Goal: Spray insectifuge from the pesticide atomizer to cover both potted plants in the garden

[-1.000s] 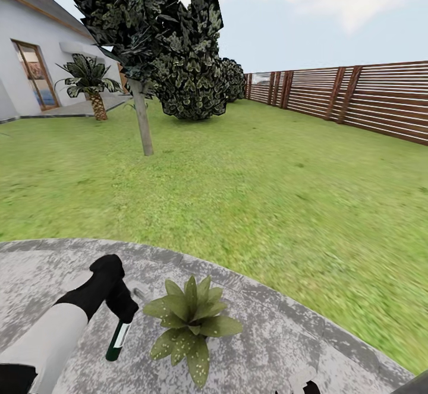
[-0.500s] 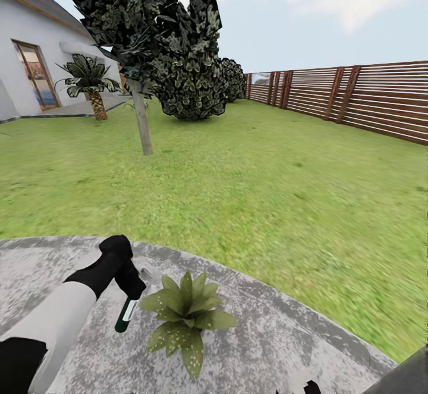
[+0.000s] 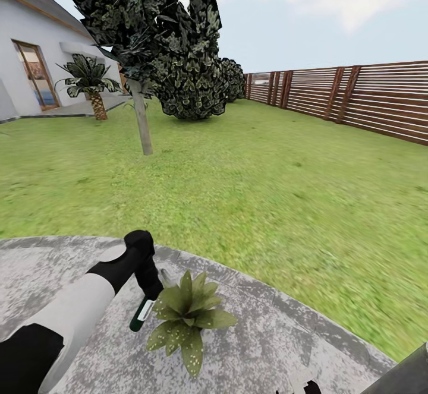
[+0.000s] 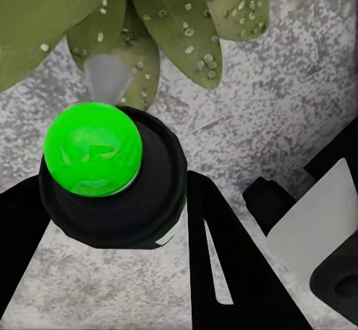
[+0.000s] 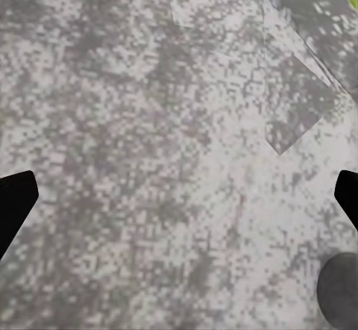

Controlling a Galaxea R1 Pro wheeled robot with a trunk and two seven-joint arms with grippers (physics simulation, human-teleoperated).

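Left claw (image 3: 147,299) gripping pesticide atomizer (image 3: 140,317) beside potted plant (image 3: 185,312).

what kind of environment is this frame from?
A simulated back garden, it seems: green lawn, slatted wooden fence, round grey stone patio with a potted plant, and a white house behind.

Ahead of you: a thin-trunked tree (image 3: 142,117) with dark foliage stands on the grass, dense dark shrubs (image 3: 196,88) behind it. A white house (image 3: 32,55) with a glazed door (image 3: 37,76) sits far left; a small palm (image 3: 89,82) stands beside the door. Sky (image 3: 321,8) pale blue, light cloud.
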